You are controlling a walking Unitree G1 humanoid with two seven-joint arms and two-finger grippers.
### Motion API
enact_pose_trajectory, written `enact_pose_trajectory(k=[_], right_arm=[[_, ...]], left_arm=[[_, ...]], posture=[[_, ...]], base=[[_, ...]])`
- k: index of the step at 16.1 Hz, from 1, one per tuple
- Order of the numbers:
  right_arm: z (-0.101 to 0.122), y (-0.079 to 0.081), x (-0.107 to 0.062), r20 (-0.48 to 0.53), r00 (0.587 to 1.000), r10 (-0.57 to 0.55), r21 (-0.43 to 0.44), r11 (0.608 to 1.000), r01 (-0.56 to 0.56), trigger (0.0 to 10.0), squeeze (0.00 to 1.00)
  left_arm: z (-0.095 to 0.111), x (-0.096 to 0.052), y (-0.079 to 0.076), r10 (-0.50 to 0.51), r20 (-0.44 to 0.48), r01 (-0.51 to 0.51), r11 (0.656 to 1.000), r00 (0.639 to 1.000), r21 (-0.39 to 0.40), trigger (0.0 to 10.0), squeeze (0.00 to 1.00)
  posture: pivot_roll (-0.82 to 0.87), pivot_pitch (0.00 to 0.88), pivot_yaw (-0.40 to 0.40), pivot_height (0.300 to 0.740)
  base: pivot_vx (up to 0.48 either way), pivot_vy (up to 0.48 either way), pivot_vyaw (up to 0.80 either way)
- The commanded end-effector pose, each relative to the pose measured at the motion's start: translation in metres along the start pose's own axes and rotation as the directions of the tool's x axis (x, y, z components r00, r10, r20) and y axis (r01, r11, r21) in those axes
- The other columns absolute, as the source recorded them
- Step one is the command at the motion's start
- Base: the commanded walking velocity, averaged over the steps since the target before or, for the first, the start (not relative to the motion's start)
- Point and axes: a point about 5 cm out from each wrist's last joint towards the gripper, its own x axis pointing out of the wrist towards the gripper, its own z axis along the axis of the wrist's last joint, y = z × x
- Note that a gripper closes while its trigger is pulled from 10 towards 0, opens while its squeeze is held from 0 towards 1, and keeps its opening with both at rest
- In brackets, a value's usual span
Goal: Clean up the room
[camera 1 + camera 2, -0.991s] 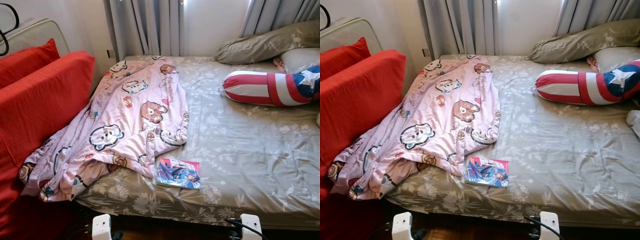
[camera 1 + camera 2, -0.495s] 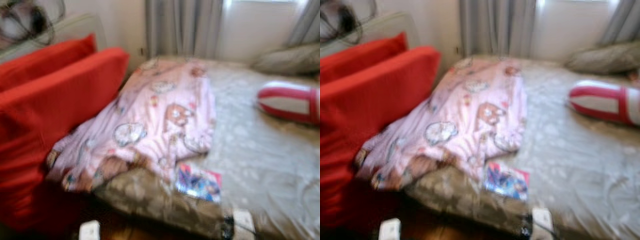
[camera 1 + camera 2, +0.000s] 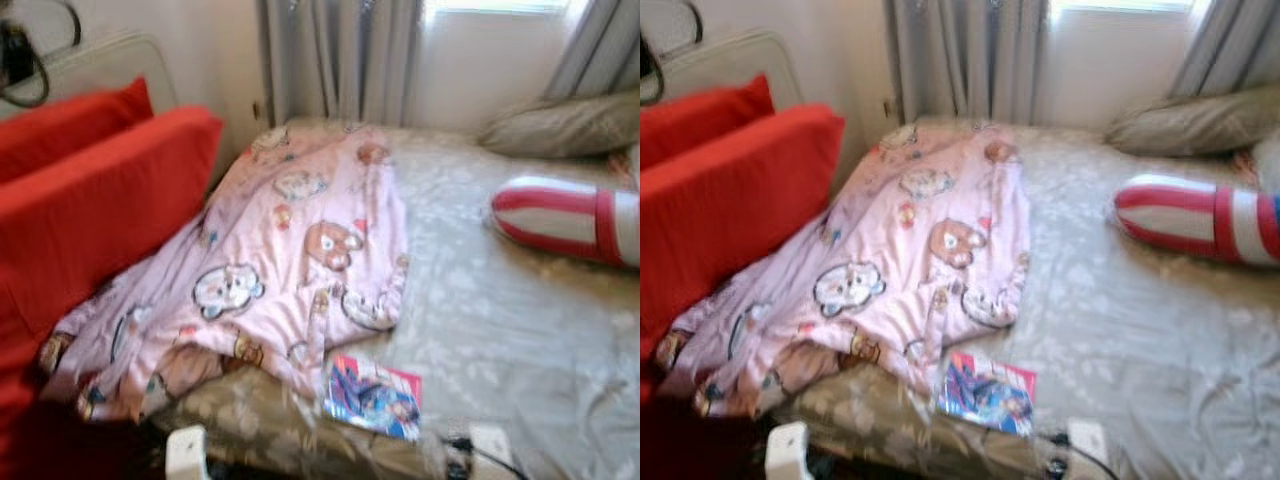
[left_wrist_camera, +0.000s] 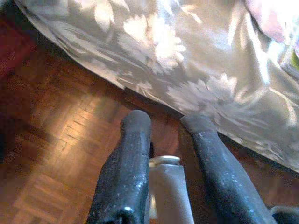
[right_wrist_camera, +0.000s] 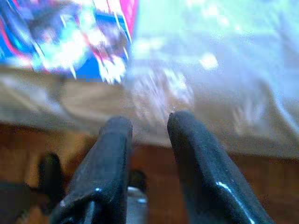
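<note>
Approaching bed (image 3: 520,310); both grippers low at its edge, left gripper (image 4: 166,123) and right gripper (image 5: 149,119) fingers narrowly parted, empty. Book (image 3: 372,396) near edge, beside blanket (image 3: 290,250). We'd square up first.

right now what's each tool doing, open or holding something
Left tool: open, empty, above the brown wood parquet floor.
Right tool: open, empty, near the colourful blue and pink book.

A home bedroom: a bed (image 3: 520,330) with a cartoon blanket (image 3: 290,260), pillows and curtains (image 3: 340,60).
</note>
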Motion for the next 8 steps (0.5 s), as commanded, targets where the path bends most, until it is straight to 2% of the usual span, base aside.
enact_pose_trajectory(k=[1, 4, 6, 7, 8], right_arm=[[-0.008, -0.011, -0.003, -0.010, 1.000, -0.026, 0.013, 1.000, 0.026, 10.0, 0.00], [-0.005, -0.009, -0.004, 0.033, 0.999, -0.017, 0.035, 0.999, 0.016, 10.0, 0.00], [0.000, -0.008, -0.005, 0.102, 0.995, 0.000, 0.037, 0.999, -0.004, 10.0, 0.00], [0.001, -0.008, -0.005, 0.120, 0.993, 0.004, 0.047, 0.999, -0.009, 10.0, 0.00], [0.034, 0.004, 0.000, 0.240, 0.970, 0.035, 0.035, 0.998, -0.044, 10.0, 0.00]], left_arm=[[0.013, 0.004, -0.008, -0.034, 0.057, 0.034, 0.999, 0.998, -0.005, 10.0, 0.00], [0.036, 0.008, -0.015, -0.079, 0.155, 0.076, 0.997, 0.985, 0.023, 10.0, 0.00], [0.058, 0.008, -0.017, -0.119, 0.263, 0.108, 0.993, 0.957, 0.058, 10.0, 0.00], [0.063, 0.008, -0.017, -0.128, 0.291, 0.114, 0.991, 0.948, 0.063, 10.0, 0.00], [0.074, 0.006, -0.019, -0.148, 0.364, 0.129, 0.989, 0.919, 0.077, 10.0, 0.00]], posture=[[0.02, 0.000, 0.003, 0.740], [0.02, 0.000, 0.006, 0.740], [0.02, 0.000, 0.008, 0.740], [0.01, 0.000, 0.013, 0.740], [0.01, 0.000, 0.015, 0.740]], base=[[0.000, 0.000, 0.00], [0.000, 0.000, 0.00], [0.000, 0.000, 0.00], [0.000, 0.000, 0.00], [0.000, 0.000, 0.00]])
